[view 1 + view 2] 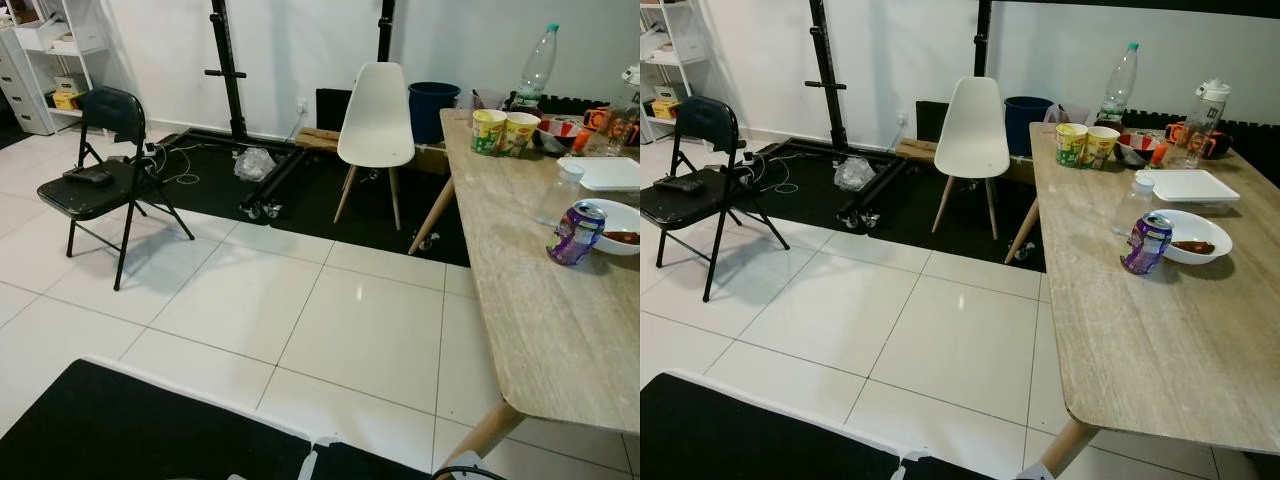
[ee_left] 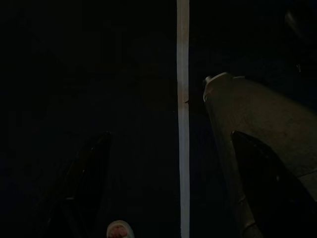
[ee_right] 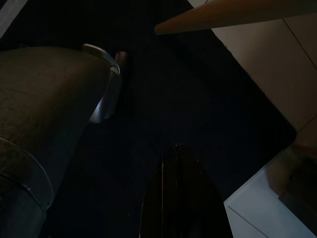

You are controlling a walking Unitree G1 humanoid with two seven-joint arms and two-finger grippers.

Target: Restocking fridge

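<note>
A purple drink can (image 1: pixel 576 233) stands upright on the long wooden table (image 1: pixel 540 340) at my right, next to a white bowl (image 1: pixel 622 222) with food in it. Farther back on the table are two yellow cup-noodle tubs (image 1: pixel 504 132), a tall clear water bottle (image 1: pixel 537 65) and a small clear bottle (image 1: pixel 565 190). Both arms hang low beside my body. In the dark left wrist view my left gripper (image 2: pixel 173 188) is open and empty over a black mat. My right gripper (image 3: pixel 181 198) is shut, empty, near a wooden table leg (image 3: pixel 233 15).
A white chair (image 1: pixel 377 115) stands at the table's far end, with a blue bin (image 1: pixel 432 108) behind it. To the left is a black folding chair (image 1: pixel 95 185). White tiles (image 1: pixel 300 310) lie ahead, and a black mat (image 1: pixel 120 430) is underfoot.
</note>
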